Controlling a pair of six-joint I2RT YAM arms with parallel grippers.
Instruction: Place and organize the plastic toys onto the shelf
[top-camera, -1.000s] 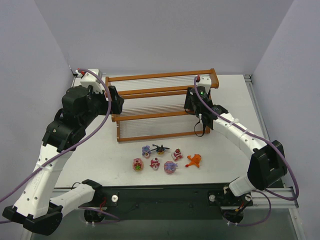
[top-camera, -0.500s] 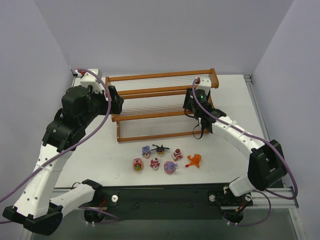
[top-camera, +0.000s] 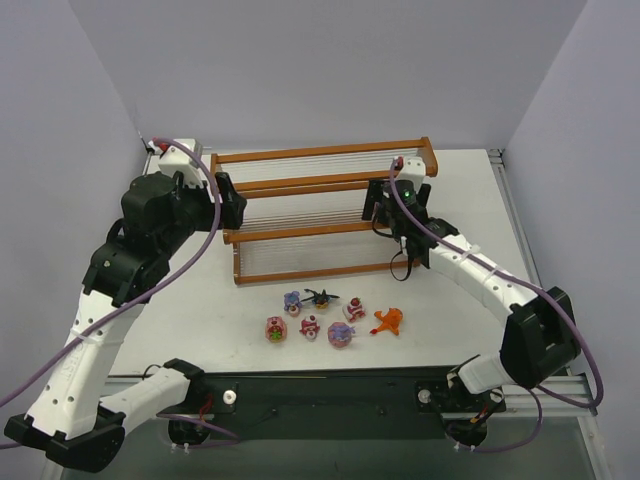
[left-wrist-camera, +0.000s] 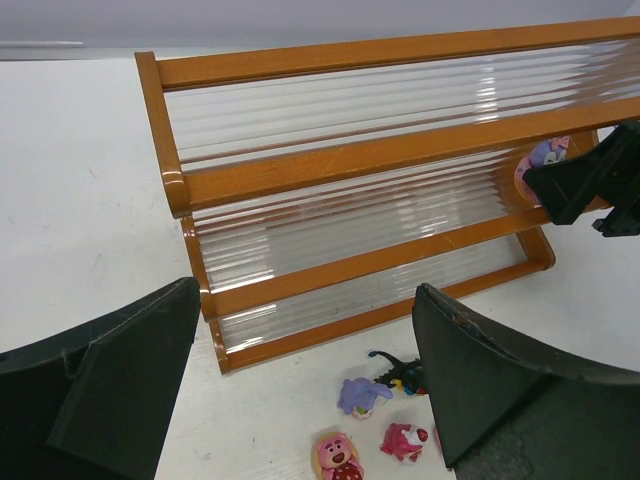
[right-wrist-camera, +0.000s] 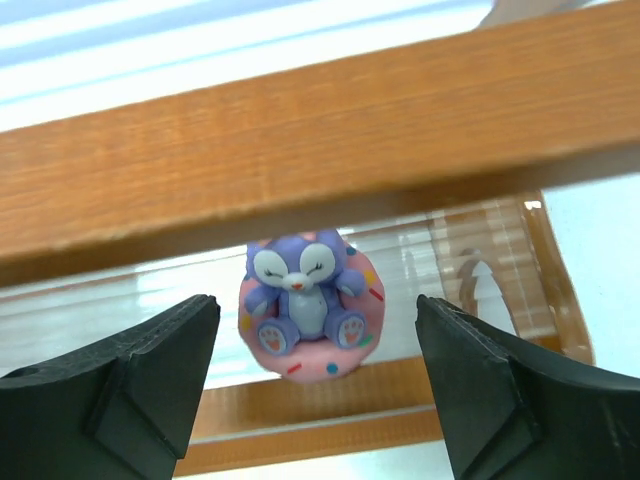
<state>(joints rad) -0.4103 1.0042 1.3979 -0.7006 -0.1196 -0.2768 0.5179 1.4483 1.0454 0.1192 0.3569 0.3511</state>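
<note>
The shelf (top-camera: 300, 185) stands at the table's middle back. A purple long-eared toy on a pink ring (right-wrist-camera: 305, 305) sits on the middle tier at the right end; it also shows in the left wrist view (left-wrist-camera: 545, 155). My right gripper (right-wrist-camera: 318, 345) is open, with a finger on each side of this toy and apart from it; it shows in the top view (top-camera: 383, 205). My left gripper (top-camera: 235, 200) is open and empty, above the shelf's left end. Several toys lie in front of the shelf: a purple one (top-camera: 292, 300), a black one (top-camera: 320, 296), an orange one (top-camera: 388, 320), pink-red ones (top-camera: 275, 328).
The left wrist view shows the shelf (left-wrist-camera: 300, 170), the purple toy (left-wrist-camera: 362, 393), the black toy (left-wrist-camera: 400, 372) and a pink toy (left-wrist-camera: 338, 455) on the white table. Purple walls close in the left, back and right. A black rail (top-camera: 330, 390) runs along the near edge.
My right gripper has opened wider at the shelf's right end. The left arm and the toys on the table have not moved.
</note>
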